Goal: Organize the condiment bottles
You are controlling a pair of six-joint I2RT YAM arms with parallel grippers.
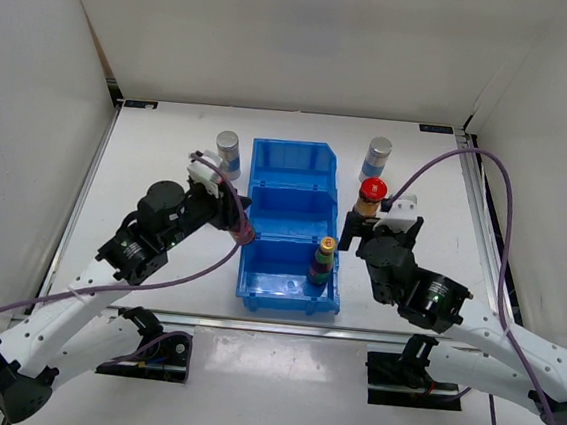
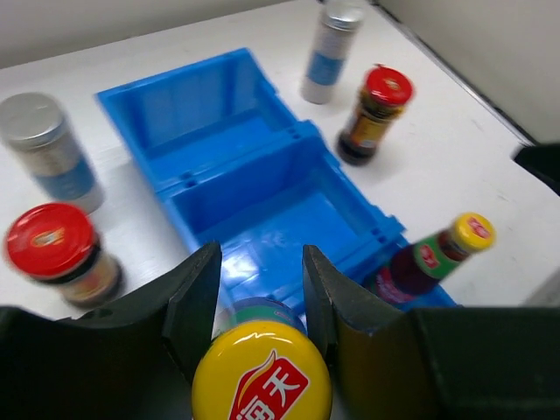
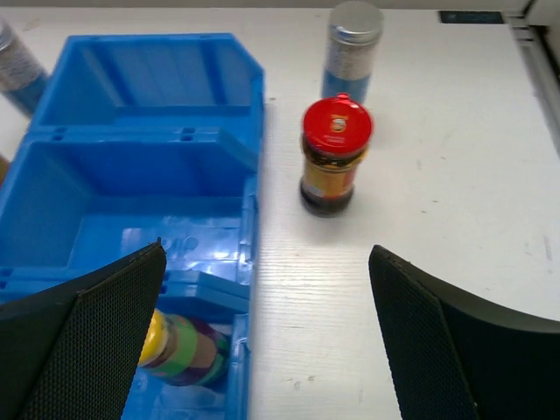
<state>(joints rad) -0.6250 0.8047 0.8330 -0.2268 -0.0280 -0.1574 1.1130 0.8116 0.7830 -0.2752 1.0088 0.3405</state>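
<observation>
- The left gripper is clamped on a slim yellow-capped bottle, with one finger on each side of the neck just under the cap. In the top view the bottle hangs tilted at the left wall of the blue bin.
- That bottle looks rigid and smooth, so it will likely slip or swing in a neck grip. A hold lower on the body would steady it better.
- The left shaker stands upright on the table just beside the bin's far left corner. It is probably light, with a plain round body that is easy to take at mid-height.
- The left red-lidded jar stands near that shaker. It is squat, probably heavier, and looks like glass, so it is best gripped across the body below the lid.
- The second yellow-capped bottle leans in the right corner of the bin's near compartment.
- The right red-lidded jar and the right shaker stand upright to the right of the bin, close together.
- The right gripper is spread wide and empty, just short of that jar.
</observation>
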